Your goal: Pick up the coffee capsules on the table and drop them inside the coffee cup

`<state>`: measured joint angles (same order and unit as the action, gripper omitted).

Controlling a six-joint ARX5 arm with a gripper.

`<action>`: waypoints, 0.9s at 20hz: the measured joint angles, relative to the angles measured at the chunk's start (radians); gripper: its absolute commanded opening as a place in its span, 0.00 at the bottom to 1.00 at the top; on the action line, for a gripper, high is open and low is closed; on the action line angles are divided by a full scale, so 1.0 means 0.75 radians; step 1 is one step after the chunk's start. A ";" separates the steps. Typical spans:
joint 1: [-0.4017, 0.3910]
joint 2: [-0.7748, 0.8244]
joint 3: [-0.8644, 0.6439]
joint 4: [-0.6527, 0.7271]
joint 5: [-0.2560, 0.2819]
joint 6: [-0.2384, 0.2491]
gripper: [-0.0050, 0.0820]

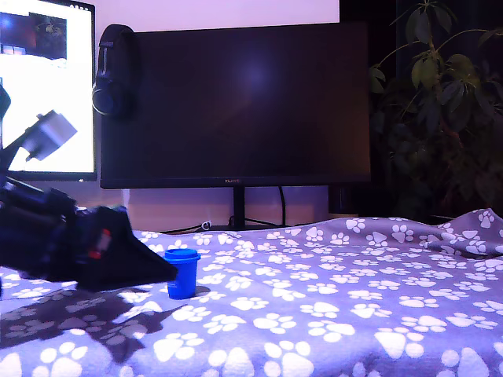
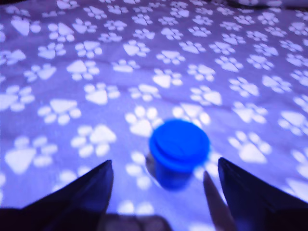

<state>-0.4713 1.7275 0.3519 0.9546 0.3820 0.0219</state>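
Paw-print tabletop [image 1: 330, 314] before a dark monitor [image 1: 236, 102], plant [image 1: 448, 102] at the exterior view's right.

A blue capsule [image 1: 182, 273] stands upright on the cloth; the hand [image 2: 166, 192], fingers [image 2: 86, 192] spread apart, sits low with the capsule between the tips, not visibly touching.

capsules: one, blue capsule [image 1: 182, 273] [image 2: 178, 149] upright just ahead of the gripper [image 1: 161, 267] [image 2: 166, 180], between its spread fingers | grippers: one | monitors: two, a dark monitor [image 1: 236, 102] and a lit monitor [image 1: 47, 86], both beyond the gripper | plants: one houseplant [image 1: 440, 102] | headphones: one pair [image 1: 114, 71]
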 measured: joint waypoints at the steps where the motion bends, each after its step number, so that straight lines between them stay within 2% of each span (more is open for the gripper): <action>1: 0.000 0.010 0.008 -0.002 0.000 0.001 0.79; 5: 0.000 0.031 0.038 -0.022 0.003 0.010 0.79; 11: -0.018 0.065 0.120 -0.161 0.002 0.010 0.79; 12: -0.026 0.066 0.127 -0.180 0.002 0.042 0.79; 15: -0.040 0.066 0.148 -0.213 0.001 0.046 0.78; 18: -0.042 0.066 0.152 -0.225 -0.009 0.055 0.63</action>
<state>-0.5026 1.7767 0.4656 0.7860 0.3756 0.0631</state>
